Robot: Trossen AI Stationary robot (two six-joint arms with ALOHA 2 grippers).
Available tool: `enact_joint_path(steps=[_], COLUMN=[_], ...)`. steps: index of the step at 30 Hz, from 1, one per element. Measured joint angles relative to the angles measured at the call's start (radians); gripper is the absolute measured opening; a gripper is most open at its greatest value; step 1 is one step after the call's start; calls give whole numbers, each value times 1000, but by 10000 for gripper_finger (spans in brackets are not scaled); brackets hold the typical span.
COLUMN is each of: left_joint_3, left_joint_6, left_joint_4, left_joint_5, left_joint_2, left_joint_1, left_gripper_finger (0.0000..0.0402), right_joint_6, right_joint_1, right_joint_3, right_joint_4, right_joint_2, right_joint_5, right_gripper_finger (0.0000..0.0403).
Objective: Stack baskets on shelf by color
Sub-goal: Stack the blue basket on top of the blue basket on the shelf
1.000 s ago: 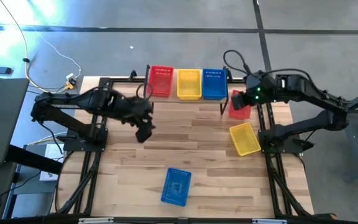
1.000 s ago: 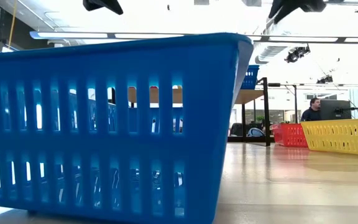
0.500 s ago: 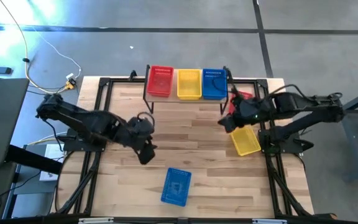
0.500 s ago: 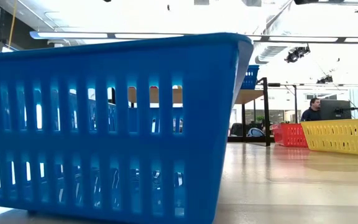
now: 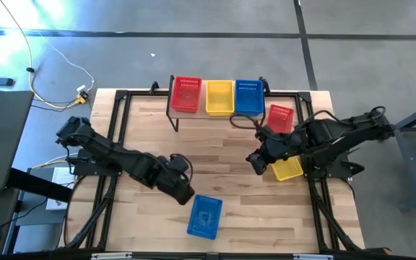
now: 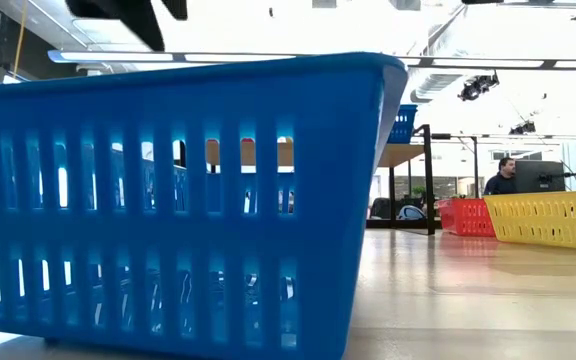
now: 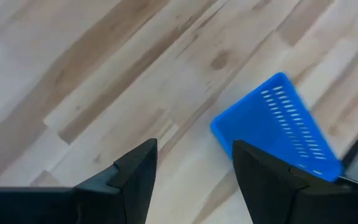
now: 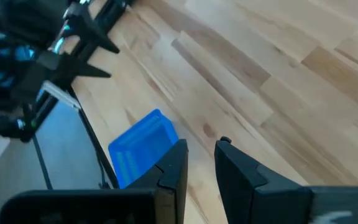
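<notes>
A red basket (image 5: 187, 94), a yellow one (image 5: 219, 97) and a blue one (image 5: 248, 97) stand side by side on the shelf (image 5: 215, 114) at the table's far edge. Another red basket (image 5: 281, 118) rests on the table just right of the shelf, with a yellow basket (image 5: 287, 167) nearer. A lone blue basket (image 5: 205, 217) sits near the near edge and fills the low view (image 6: 168, 200). My left gripper (image 5: 179, 189) hovers open just left of it (image 7: 278, 127). My right gripper (image 5: 255, 160) hangs beside the yellow basket's left edge, fingers a little apart (image 8: 201, 158).
Black frame rails (image 5: 114, 144) run along both sides of the table. Bare wood lies in the middle of the table (image 5: 215, 159) between the two grippers. A person (image 6: 503, 178) sits at a screen far behind the table. Cables lie on the floor (image 5: 56, 79) to the left.
My left gripper has swung from the table's middle left toward the near edge and rightward, down to the lone blue basket. My right gripper has left the red basket beside the shelf and moved nearer and leftward, ending beside the yellow basket on the table.
</notes>
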Motion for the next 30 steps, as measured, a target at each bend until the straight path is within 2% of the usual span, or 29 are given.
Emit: enact_joint_path(steps=[6, 15, 23, 30], left_joint_3=[0, 0, 0, 1], left_joint_6=[-131, -231, -244, -270], left_joint_4=[2, 13, 131, 185], left_joint_5=[66, 107, 149, 122], left_joint_2=[87, 187, 245, 264], left_joint_1=[-3, -25, -35, -39], left_gripper_finger=[200, 200, 200, 200], right_joint_6=[-54, -116, -146, -167], right_joint_1=[0, 0, 0, 0], right_joint_3=[0, 0, 1, 1], right_joint_4=[-1, -5, -14, -22], right_joint_2=[15, 14, 14, 14], right_joint_5=[-47, -51, -57, -57], right_gripper_finger=[67, 67, 67, 67])
